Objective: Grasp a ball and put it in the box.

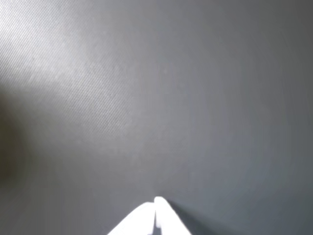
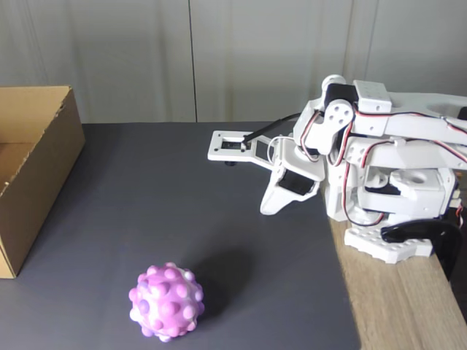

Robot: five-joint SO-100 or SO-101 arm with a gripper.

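Fixed view: even, soft daylight, moderately bright, no harsh glare. Focus sharp across the frame, no evident edge distortion. The ball (image 2: 166,302) casts a diffuse shadow to its right and slightly behind on the dark mat (image 2: 182,204), so light arrives from the left front. Faint shadow under the folded arm (image 2: 350,160). Wrist view: soft and blurred throughout. The gripper (image 1: 157,208) tips are overexposed to plain white, detail lost. Pale sheen on the mat at upper left; lower left corner falls dark.
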